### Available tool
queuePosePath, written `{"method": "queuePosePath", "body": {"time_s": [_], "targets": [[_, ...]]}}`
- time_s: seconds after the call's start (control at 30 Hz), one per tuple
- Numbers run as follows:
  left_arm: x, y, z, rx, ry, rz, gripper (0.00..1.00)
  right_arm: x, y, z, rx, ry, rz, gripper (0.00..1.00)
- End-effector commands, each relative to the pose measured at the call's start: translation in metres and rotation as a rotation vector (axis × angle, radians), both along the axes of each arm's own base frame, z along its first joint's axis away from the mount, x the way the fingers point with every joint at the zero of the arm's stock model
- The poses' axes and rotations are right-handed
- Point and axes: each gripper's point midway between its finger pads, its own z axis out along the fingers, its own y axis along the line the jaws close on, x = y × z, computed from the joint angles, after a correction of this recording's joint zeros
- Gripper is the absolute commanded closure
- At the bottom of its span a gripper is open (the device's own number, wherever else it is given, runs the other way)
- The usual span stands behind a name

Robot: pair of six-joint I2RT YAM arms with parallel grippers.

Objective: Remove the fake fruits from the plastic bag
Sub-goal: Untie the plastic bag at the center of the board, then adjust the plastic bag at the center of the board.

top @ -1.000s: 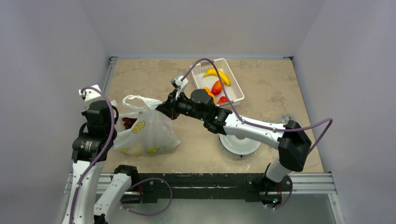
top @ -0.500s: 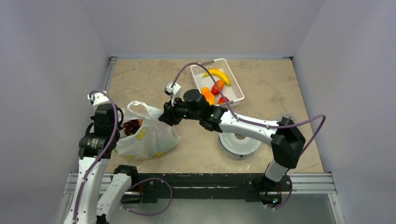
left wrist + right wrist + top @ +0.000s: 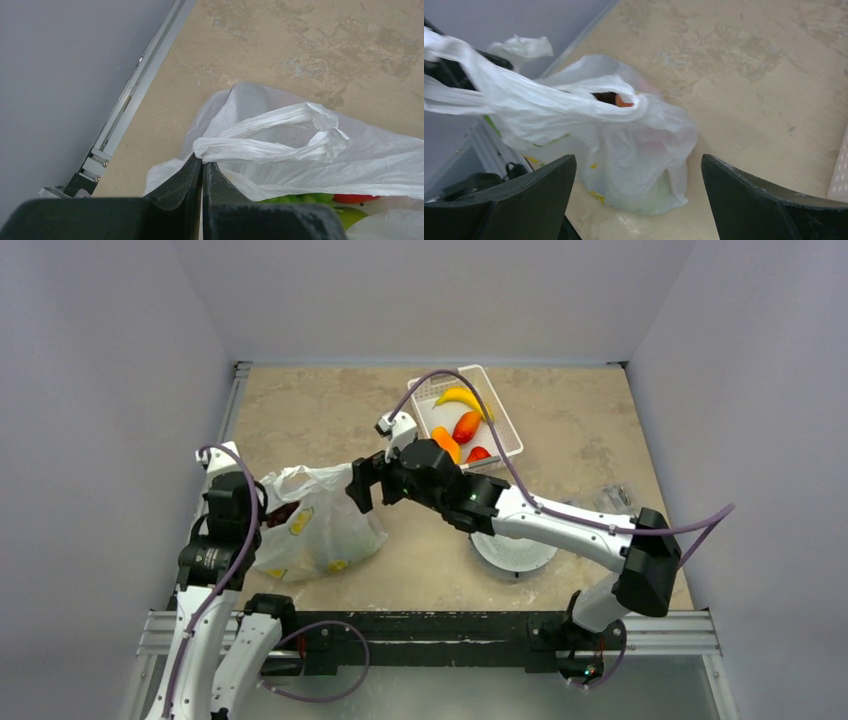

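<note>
Left wrist cam: my left gripper (image 3: 202, 167) is right up close, fingers squeezed tight w/ no gap, pinching a twisted handle of the plastic bag (image 3: 320, 155). Just past my fingers, under the bag's rim, I see green grapes (image 3: 300, 199), a red fruit (image 3: 356, 198) and a green fruit (image 3: 350, 215) down inside. Behind the bag is the tan table (image 3: 280, 45), then a metal rail (image 3: 145, 85) by the grey wall. Right wrist cam: my right gripper (image 3: 638, 160) is spread wide w/ nothing in it, pointing at the bag. I can't tell if it touches the plastic. The bag's mouth gapes a little & an orange-red bit (image 3: 623, 102) peeks out of the hole. Top external cam: the bag sits on the left part of the table, btw my 2 grippers, the left one at its left side, the right one at its upper right edge. A dark red grape bunch (image 3: 280, 513) shows at the bag's mouth, and yellow-green round prints dot its side. Under my right arm lies a white round disc (image 3: 513, 552). Farther back stands a white basket (image 3: 512, 440) holding a yellow banana (image 3: 462, 397), a red-orange fruit (image 3: 466, 426), an orange fruit (image 3: 446, 443) & a little red fruit (image 3: 478, 453).
</note>
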Motion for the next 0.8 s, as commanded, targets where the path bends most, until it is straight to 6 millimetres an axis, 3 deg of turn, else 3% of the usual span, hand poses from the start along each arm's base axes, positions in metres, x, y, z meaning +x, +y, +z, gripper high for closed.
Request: {"method": "queuePosePath", "body": {"time_s": [0.0, 0.23, 0.4, 0.6, 0.77], "targets": [[0.007, -0.003, 0.015, -0.015, -0.096, -0.020, 1.00, -0.027, 0.017, 0.065, 0.188, -0.117, -0.052, 0.01], [0.007, -0.003, 0.018, -0.017, -0.110, -0.018, 1.00, -0.034, 0.056, 0.098, 0.130, -0.375, 0.116, 0.01], [0.004, -0.001, 0.021, -0.011, -0.125, -0.009, 1.00, -0.039, 0.083, 0.105, 0.053, -0.540, 0.277, 0.01], [-0.001, 0.004, 0.027, 0.000, -0.163, 0.018, 1.00, -0.041, 0.095, 0.107, 0.028, -0.715, 0.333, 0.01], [-0.003, 0.006, 0.027, 0.005, -0.172, 0.028, 1.00, -0.028, 0.094, 0.116, -0.050, -0.828, 0.228, 0.01]]}}
